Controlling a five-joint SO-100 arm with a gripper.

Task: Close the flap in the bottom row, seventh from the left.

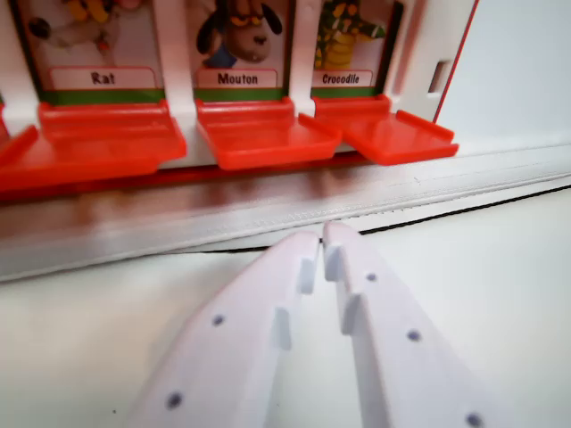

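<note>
Gripper: the white plastic two-fingered gripper (322,239) points at the board from the bottom of the wrist view, its tips drawn together with only a thin slit between them, gripping nothing.

Fingers: the matte white fingers (241,343), dotted with small dark holes and cut with stepped notches on their inner edges, hang just short of the board's base.

Surface: a pale smooth tabletop (482,267) lies beneath, with a thin dark line along the base's edge.

Base: the white ribbed plastic base strip (268,214) runs across the view, tinted red under the flaps.

Flaps: three glossy red plastic flaps with raised side lips lie flat and open, under the "Rat" card (107,134), the "Mouton" card (268,134) and the "Crocodile" card (393,134).

Frames: each white frame holds one cartoon animal card with a green band.

Task flap: which flap is seventh cannot be counted here; the Crocodile flap sits last before the white end wall (446,62), at the wrist view's right.
</note>
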